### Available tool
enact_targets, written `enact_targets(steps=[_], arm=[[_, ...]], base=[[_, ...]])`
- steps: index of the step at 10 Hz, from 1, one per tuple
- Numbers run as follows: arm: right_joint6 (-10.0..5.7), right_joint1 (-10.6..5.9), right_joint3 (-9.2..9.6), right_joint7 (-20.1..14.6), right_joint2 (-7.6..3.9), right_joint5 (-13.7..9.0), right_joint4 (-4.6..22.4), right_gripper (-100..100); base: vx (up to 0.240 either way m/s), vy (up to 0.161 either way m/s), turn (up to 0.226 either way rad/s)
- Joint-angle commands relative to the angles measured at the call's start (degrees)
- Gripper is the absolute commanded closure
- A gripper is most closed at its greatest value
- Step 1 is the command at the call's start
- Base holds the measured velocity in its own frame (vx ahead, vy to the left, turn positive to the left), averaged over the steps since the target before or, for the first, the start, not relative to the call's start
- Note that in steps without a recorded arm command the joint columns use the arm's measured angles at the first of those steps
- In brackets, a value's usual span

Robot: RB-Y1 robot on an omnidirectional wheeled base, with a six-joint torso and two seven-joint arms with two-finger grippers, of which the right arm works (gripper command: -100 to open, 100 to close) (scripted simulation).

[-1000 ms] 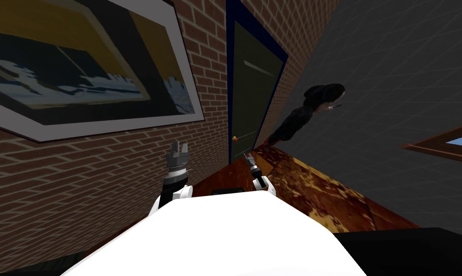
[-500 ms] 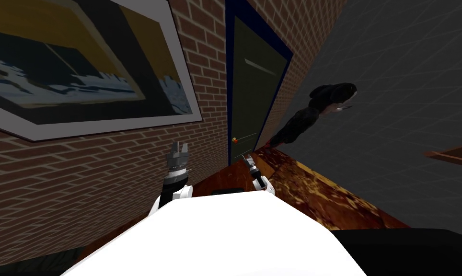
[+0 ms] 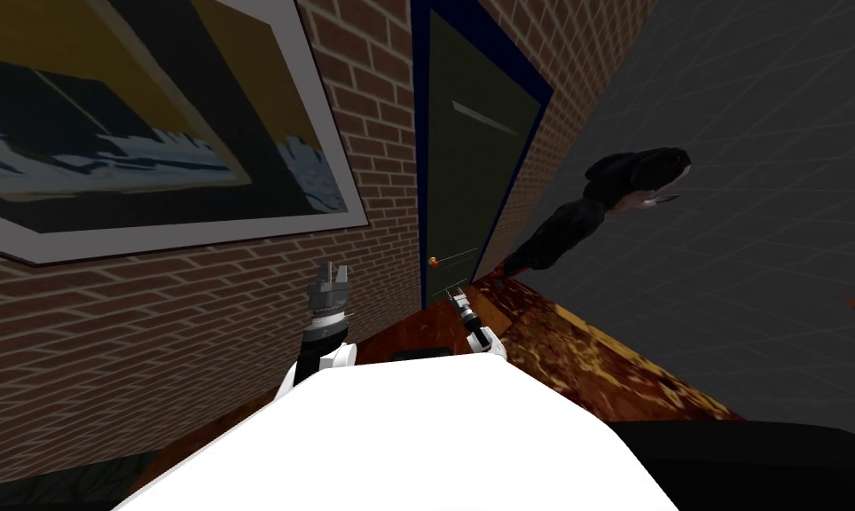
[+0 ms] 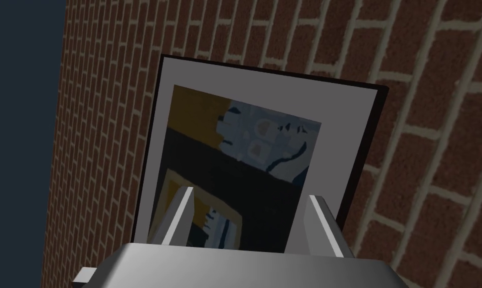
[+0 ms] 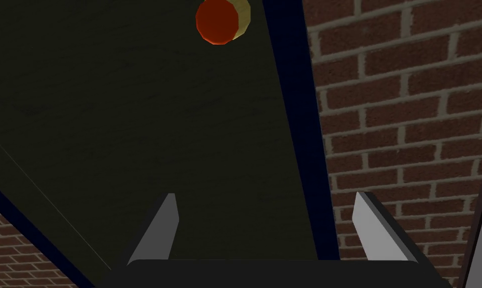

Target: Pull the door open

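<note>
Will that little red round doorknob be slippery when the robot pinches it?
Probably a bit: the knob looks round and smooth, so the thin blades of the open right gripper might slide off. It likely won't bend, since it looks solid. The door looks tall, so it may swing heavily.

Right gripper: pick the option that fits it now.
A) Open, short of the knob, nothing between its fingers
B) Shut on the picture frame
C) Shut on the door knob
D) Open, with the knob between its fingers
A: in the right wrist view the right gripper has its fingers wide apart with only the dark door behind them, and the red knob lies beyond their tips.
</note>
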Motion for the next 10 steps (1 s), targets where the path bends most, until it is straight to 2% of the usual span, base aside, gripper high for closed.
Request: enact_targets(steps=[1,7,8,10], arm=[[-0.97,-0.98,-0.05,2.1,0.07,0.5,2.6,-100],[-3.2,-3.75,-0.08,8.1,0.61,2.0,9.5,-100],[-3.79,-4.5,-0.08,9.8,0.83,2.5,11.4,-100],[-4.09,-4.87,-0.08,10.6,0.93,2.7,12.3,-100]], base=[[0.091,-0.073,0.06],[0.08,-0.064,0.047],[0.107,-0.051,0.054],[0.099,-0.033,0.016]])
